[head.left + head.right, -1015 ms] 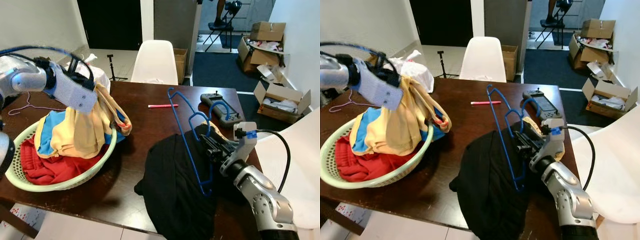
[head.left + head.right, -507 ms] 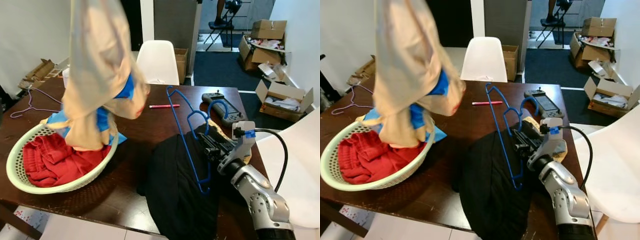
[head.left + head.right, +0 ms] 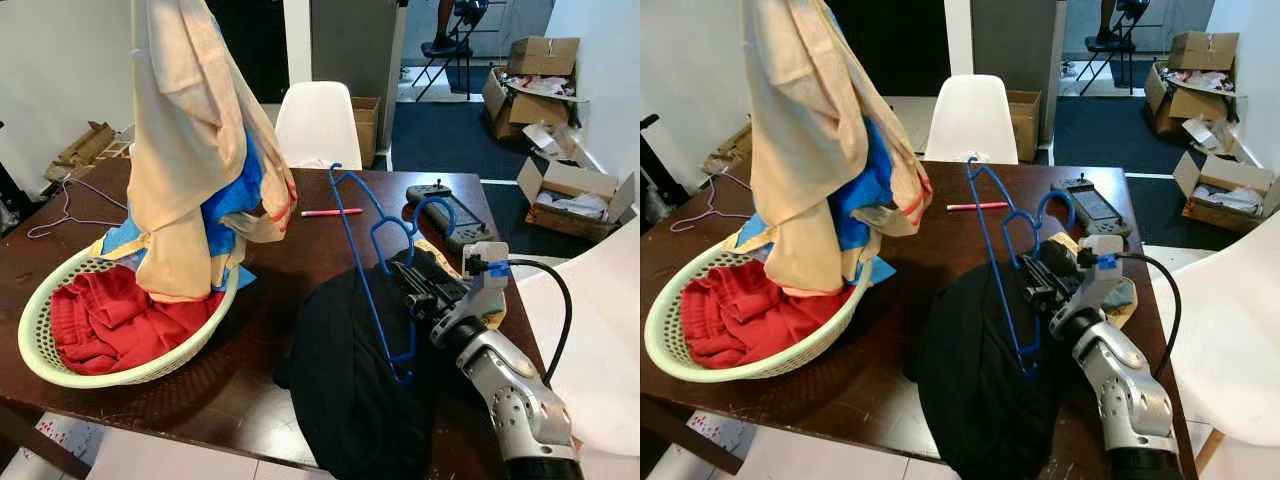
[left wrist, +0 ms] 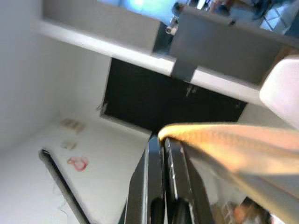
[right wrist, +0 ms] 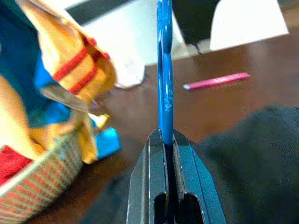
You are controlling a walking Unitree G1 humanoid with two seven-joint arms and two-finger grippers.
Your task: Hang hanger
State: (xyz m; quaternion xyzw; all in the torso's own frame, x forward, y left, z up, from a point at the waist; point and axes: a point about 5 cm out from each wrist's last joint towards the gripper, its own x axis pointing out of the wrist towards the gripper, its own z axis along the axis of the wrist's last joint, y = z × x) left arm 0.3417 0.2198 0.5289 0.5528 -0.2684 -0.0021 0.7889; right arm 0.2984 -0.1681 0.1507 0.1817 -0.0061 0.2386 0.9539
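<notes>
While the right gripper (image 5: 164, 140) pinches the blue hanger (image 3: 372, 262) upright over the black garment (image 3: 350, 380) | left gripper (image 4: 164, 145) clamped on the tan garment (image 3: 190, 150), raised above the basket (image 3: 40, 350) | step: pairing | next: thread hanger into garment opening.

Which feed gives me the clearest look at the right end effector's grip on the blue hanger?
The right wrist view: the right end effector is shut on the blue hanger edge-on. The eye views show the hanger's whole outline, standing over the black garment.
</notes>
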